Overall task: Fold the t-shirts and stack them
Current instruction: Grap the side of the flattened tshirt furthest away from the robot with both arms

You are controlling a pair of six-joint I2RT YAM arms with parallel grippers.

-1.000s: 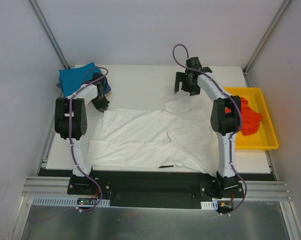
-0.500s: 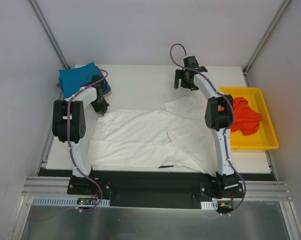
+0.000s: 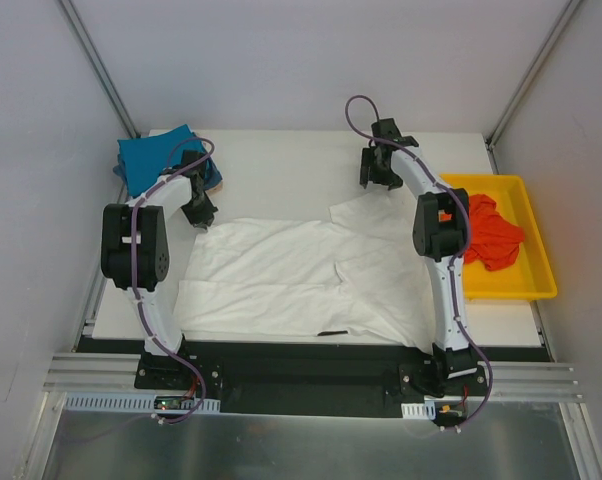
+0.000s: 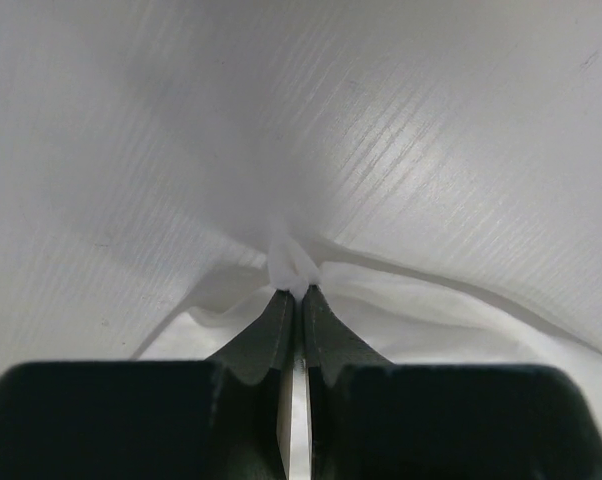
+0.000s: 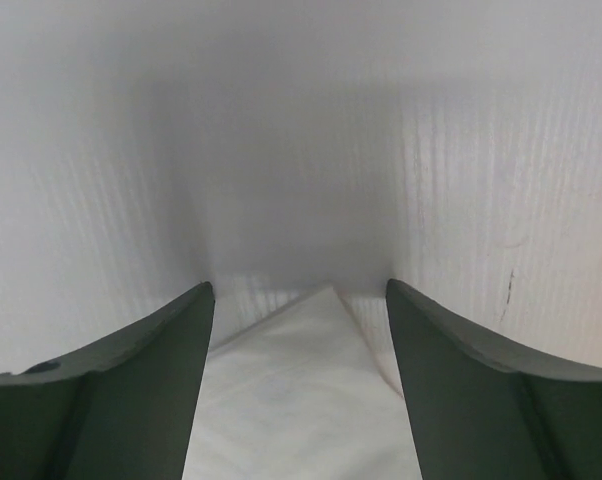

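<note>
A white t-shirt (image 3: 301,275) lies spread across the middle of the table. My left gripper (image 3: 203,216) is shut on its far left corner; the left wrist view shows the pinched white cloth (image 4: 293,265) at my closed fingertips (image 4: 281,320). My right gripper (image 3: 378,180) is open above the shirt's far right corner, and that corner (image 5: 321,330) lies between my spread fingers (image 5: 176,350). Folded teal-blue shirts (image 3: 161,155) sit at the far left. An orange-red shirt (image 3: 491,235) lies crumpled in the yellow tray (image 3: 536,285).
The yellow tray stands at the table's right edge. The teal stack is just behind my left gripper. Grey walls close in the far and side edges. A small black mark (image 3: 333,332) shows on the shirt's near hem.
My right gripper has turned and come down toward the shirt's far right corner. My left arm has shifted slightly left, still pinching the cloth.
</note>
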